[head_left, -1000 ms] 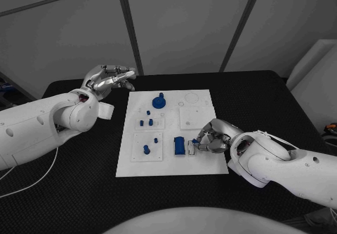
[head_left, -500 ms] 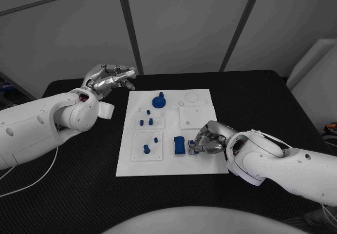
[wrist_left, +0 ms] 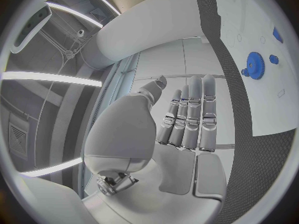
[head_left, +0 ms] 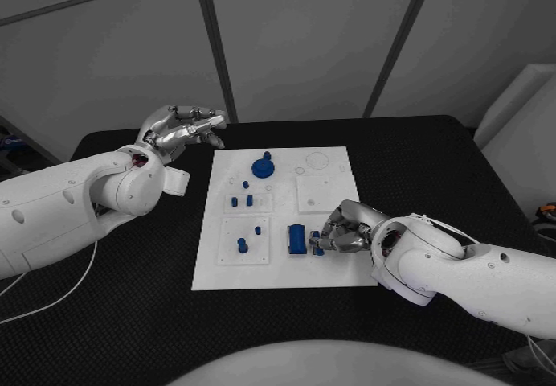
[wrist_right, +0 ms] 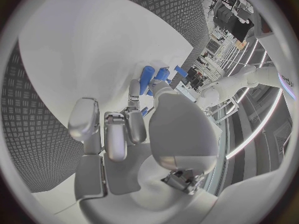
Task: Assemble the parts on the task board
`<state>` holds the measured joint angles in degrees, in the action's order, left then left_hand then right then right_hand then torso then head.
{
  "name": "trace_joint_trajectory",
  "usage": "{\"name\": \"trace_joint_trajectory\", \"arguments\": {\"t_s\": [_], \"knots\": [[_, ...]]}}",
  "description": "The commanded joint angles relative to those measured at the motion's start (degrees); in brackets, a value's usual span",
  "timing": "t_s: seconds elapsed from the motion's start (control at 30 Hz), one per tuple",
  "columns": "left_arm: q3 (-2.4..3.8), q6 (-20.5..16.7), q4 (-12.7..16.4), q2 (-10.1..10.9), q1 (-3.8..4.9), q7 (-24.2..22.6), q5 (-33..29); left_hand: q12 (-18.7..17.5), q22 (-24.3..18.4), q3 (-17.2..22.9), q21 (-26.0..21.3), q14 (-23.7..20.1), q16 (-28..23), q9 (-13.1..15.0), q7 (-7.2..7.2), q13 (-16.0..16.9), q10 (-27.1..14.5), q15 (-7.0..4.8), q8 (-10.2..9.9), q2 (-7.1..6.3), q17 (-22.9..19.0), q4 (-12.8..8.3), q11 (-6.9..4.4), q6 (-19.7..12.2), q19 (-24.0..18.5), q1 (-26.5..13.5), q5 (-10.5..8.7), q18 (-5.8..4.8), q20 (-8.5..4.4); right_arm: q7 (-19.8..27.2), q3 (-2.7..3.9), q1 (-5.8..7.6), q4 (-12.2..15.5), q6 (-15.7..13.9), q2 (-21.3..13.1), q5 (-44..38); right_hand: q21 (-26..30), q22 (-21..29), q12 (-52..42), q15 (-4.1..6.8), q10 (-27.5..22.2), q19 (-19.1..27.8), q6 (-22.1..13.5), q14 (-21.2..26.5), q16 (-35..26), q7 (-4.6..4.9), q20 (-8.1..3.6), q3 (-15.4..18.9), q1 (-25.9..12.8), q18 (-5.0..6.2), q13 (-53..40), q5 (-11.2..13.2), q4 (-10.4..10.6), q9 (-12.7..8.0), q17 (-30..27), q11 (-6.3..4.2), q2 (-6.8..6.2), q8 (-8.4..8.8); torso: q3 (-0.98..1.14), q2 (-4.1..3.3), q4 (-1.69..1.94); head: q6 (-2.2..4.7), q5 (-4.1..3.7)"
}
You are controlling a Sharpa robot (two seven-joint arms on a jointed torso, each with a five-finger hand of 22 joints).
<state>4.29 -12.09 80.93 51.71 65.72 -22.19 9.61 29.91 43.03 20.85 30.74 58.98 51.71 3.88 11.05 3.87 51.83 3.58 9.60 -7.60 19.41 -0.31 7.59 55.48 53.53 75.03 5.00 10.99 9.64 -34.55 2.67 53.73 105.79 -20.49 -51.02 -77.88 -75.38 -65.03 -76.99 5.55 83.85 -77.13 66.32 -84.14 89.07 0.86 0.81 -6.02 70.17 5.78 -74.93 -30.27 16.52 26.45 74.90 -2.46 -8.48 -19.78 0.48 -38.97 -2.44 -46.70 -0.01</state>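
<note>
The white task board point(head_left: 267, 277) lies mid-table. On it are a round blue part with a knob point(head_left: 263, 168), small blue pegs point(head_left: 241, 201) and a blue block point(head_left: 298, 240). My right hand point(head_left: 345, 227) rests low over the board's right side. Its fingertips pinch a small blue part point(head_left: 316, 242) that stands right beside the block. In the right wrist view, blue pieces point(wrist_right: 147, 78) sit just past the fingers of the right hand point(wrist_right: 134, 129). My left hand point(head_left: 182, 129) hovers off the board's far left corner and holds nothing. The left wrist view shows the left hand point(wrist_left: 181, 124) with fingers stretched out, and the round blue part point(wrist_left: 253, 63) beyond.
Black table point(head_left: 128, 305) surrounds the board on all sides. Pale square inset plates point(head_left: 319, 193) and round outlines point(head_left: 315, 162) mark the board's far right portion. A white cable point(head_left: 47, 305) trails under my left arm.
My right hand has edged left, bringing the small blue part closer to the blue block. My left arm has stayed still.
</note>
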Motion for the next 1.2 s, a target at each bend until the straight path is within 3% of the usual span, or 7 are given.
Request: {"name": "trace_joint_trajectory", "arguments": {"t_s": [0.03,0.2,0.47,0.63,0.83,0.97,1.2], "knots": [[0.04,0.58,0.06,-0.04,0.08,-0.37,-0.10,0.21,-0.08,-0.33,-0.11,-0.31,0.32,-0.03,0.01,-0.06,-0.55,0.03,0.25,0.35,-0.08,0.05,-0.01,-0.42,0.33,0.38,0.10,-0.55,0.03,-0.23,-0.01,0.05,0.03,0.79,0.09,-0.44,-0.29,-0.03,-0.17,0.35,1.07,-0.11,-0.24,-5.54,0.22,0.32,-0.14,0.77,-0.83,-0.67,-4.57,0.55,-0.01,0.14,13.74,-0.29,0.16,0.00,0.02,-0.01,-0.05,0.06,-0.02],[0.04,0.56,0.04,-0.06,0.08,-0.33,-0.10,0.21,-0.08,-0.33,-0.11,-0.31,0.32,-0.03,0.01,-0.06,-0.55,0.03,0.25,0.35,-0.08,0.05,-0.01,-0.42,0.33,0.38,0.10,-0.55,0.03,-0.35,-0.01,0.05,-0.10,0.54,0.14,-0.76,-0.15,0.12,0.04,0.31,0.98,-0.01,-0.43,-5.51,0.15,0.37,-0.14,2.58,-1.87,-0.64,-4.51,3.07,0.00,0.40,13.63,-0.24,0.54,-0.18,0.01,-0.04,0.00,0.06,-0.05],[0.04,0.57,-0.08,-0.13,0.08,-0.21,-0.10,0.21,-0.08,-0.33,-0.11,-0.31,0.32,-0.03,0.01,-0.06,-0.55,0.03,0.25,0.35,-0.08,0.05,-0.01,-0.42,0.33,0.38,0.10,-0.55,0.03,-0.05,-0.01,0.05,-0.11,-0.31,0.18,-0.97,0.20,0.49,0.65,0.12,0.73,0.25,-0.83,-5.45,0.01,0.59,0.07,8.61,-5.65,-0.55,-4.25,13.23,0.17,0.81,13.38,-0.01,1.28,-0.43,0.02,-0.01,0.00,-0.04,-0.09],[0.04,0.57,-0.20,-0.18,0.07,-0.16,-0.10,0.24,-0.12,-0.37,-0.15,-0.35,0.35,-0.03,0.03,-0.06,-0.60,0.04,0.29,0.42,-0.14,0.07,0.00,-0.45,0.35,0.41,0.10,-0.55,0.03,-0.03,-0.01,0.05,-0.03,-0.85,-0.02,-1.27,0.24,0.49,0.70,0.10,0.72,0.25,-0.92,-5.44,-0.01,0.60,0.09,10.72,-6.51,-0.54,-4.30,15.04,0.28,0.97,13.35,0.01,2.10,-0.56,0.01,0.01,-0.06,0.05,-0.15],[0.04,0.57,-0.25,-0.21,0.07,-0.13,-0.10,0.24,-0.12,-0.37,-0.15,-0.35,0.35,-0.03,0.03,-0.06,-0.60,0.04,0.29,0.42,-0.14,0.07,0.00,-0.45,0.35,0.41,0.10,-0.55,0.03,0.63,-0.01,0.04,0.63,-1.39,-0.94,-1.58,0.24,0.46,0.60,0.10,0.77,0.23,-0.92,-5.46,0.03,0.57,0.09,11.05,-6.40,-0.54,-4.40,15.12,0.19,1.02,13.42,0.00,2.50,-0.61,0.03,0.03,-0.03,0.08,-0.23],[0.04,0.56,-0.25,-0.12,0.07,-0.11,-0.10,0.24,-0.12,-0.37,-0.15,-0.35,0.35,-0.03,0.03,-0.06,-0.60,0.04,0.29,0.42,-0.14,0.07,0.00,-0.45,0.35,0.41,0.10,-0.55,0.03,2.08,-0.01,0.04,1.80,-1.05,-2.17,-1.65,0.26,0.44,0.59,0.14,0.79,0.24,-1.03,-5.46,0.04,0.53,0.07,11.45,-4.27,-0.54,-4.48,14.89,-0.17,1.15,13.44,-0.05,2.86,-0.71,0.07,0.00,-0.01,0.19,-0.24],[0.04,0.47,-0.38,-0.09,0.06,-0.05,-0.10,0.24,-0.12,-0.37,-0.15,-0.35,0.35,-0.03,0.03,-0.06,-0.60,0.04,0.29,0.42,-0.14,0.07,0.00,-0.45,0.35,0.41,0.10,-0.55,0.03,4.50,-0.03,0.03,3.09,2.52,-3.76,-1.69,0.44,0.59,0.85,0.12,0.67,0.37,-1.28,-5.44,-0.02,0.61,0.07,12.22,0.25,-0.51,-4.40,15.21,-1.30,1.34,13.34,0.00,2.41,-0.84,0.05,0.04,-0.11,0.28,-0.30]]}}
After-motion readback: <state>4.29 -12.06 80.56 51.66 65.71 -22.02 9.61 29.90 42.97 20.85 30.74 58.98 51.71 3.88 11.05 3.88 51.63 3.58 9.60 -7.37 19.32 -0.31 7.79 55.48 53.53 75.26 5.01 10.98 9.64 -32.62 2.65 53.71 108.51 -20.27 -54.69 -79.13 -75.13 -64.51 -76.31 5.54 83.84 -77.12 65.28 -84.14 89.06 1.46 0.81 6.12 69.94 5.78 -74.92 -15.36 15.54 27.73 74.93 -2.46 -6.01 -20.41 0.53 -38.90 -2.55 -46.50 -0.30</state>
